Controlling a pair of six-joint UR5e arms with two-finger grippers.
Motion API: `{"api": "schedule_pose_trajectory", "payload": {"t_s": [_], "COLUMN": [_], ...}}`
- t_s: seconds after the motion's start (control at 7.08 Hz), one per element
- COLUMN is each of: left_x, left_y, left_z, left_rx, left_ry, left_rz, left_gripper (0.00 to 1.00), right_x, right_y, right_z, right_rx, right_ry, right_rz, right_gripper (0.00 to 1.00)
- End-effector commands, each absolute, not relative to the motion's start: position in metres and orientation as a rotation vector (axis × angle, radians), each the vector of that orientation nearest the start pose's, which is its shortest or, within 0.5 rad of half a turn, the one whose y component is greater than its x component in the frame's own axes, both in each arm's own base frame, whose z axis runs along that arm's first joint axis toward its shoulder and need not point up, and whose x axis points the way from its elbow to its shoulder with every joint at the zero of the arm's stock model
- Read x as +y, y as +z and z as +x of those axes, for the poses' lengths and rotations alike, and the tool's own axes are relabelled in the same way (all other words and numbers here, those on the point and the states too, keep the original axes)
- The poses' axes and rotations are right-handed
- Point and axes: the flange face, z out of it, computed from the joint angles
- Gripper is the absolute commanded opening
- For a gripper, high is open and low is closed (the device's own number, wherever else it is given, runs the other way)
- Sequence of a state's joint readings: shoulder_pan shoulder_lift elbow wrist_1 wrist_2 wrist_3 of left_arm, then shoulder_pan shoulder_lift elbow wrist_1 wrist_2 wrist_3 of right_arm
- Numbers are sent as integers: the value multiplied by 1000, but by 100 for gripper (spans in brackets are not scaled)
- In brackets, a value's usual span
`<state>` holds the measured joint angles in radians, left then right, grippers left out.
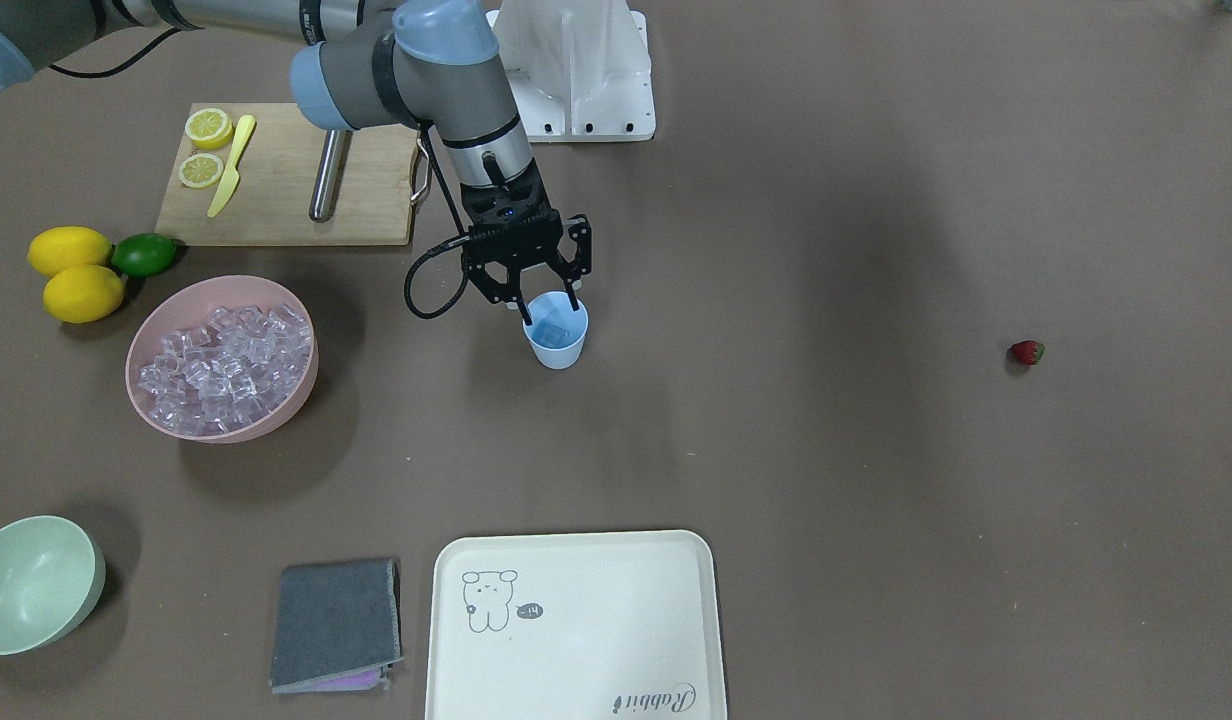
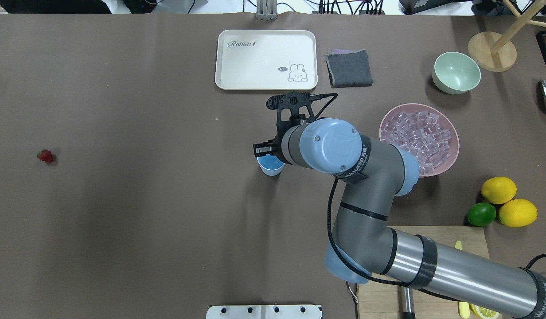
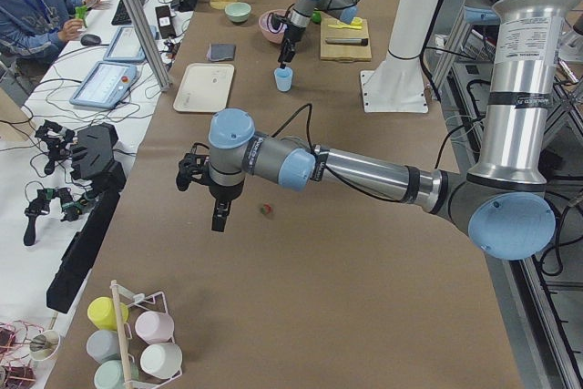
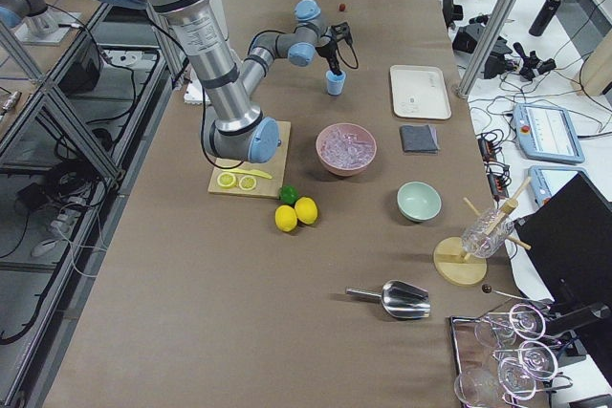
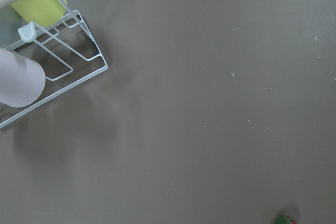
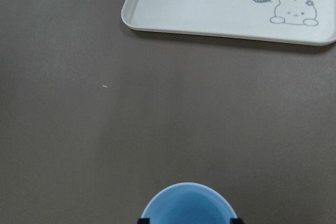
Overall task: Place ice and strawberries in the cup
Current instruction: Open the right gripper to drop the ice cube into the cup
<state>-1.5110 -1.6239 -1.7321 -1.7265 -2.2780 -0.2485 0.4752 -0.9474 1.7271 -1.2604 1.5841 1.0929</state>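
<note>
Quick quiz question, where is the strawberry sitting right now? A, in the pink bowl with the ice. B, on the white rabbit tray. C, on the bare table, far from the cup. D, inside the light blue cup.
C: the strawberry lies alone on the brown table, far to the side of the cup, where the right end effector is.

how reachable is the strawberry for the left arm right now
Likely yes: the left gripper hangs close beside the strawberry, which lies alone on the bare table with nothing between them.
</note>
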Motion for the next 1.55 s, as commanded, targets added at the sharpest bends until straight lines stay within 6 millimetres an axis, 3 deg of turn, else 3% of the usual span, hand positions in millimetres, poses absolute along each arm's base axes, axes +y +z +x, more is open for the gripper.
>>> {"api": "schedule_pose_trajectory", "payload": {"t_s": [0.0,0.28,0.71,0.85,1.13,1.27,1.41], "left_x": [-529,-529,-529,-529,-528,-529,-529], "left_y": [536,532,528,526,517,513,510], "left_z": [-37,-36,-36,-36,-37,-36,-36], "left_rx": [745,746,747,747,749,752,754], "left_ry": [-48,-44,-41,-40,-40,-67,-69], "left_rz": [246,251,260,263,278,274,278], "left_gripper": [98,98,98,98,98,98,98], "right_x": [-440,-467,-493,-491,-490,-488,-478], "right_y": [220,248,321,353,404,410,408], "right_z": [-456,-408,-299,-286,-283,-296,-321], "right_rx": [-971,-961,-902,-854,-755,-741,-741], "right_ry": [16,57,112,131,129,129,110], "right_rz": [478,425,360,335,318,308,303], "right_gripper": [95,100,99,99,99,99,99]}}
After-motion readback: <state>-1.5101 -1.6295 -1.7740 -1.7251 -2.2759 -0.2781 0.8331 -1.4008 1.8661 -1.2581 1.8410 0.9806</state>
